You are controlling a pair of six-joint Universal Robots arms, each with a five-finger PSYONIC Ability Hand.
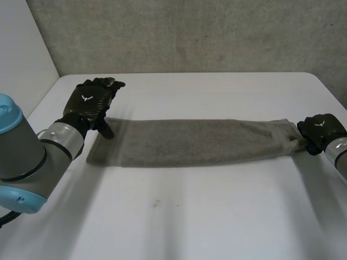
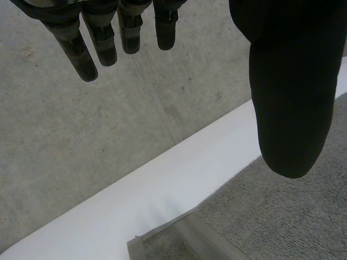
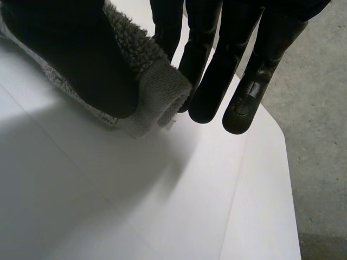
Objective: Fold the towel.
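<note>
Towel (image 1: 195, 142) looks soft and limp, likely to sag: right hand (image 1: 320, 130) pinches its right end, left hand (image 1: 89, 103) released above the left end, so grab there.

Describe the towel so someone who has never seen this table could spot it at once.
Start at the white table in front of the grey wall. Stretched across its middle lies a long grey towel, one end pinched by the right hand, the other beside the open left hand. It is the only cloth there.
</note>
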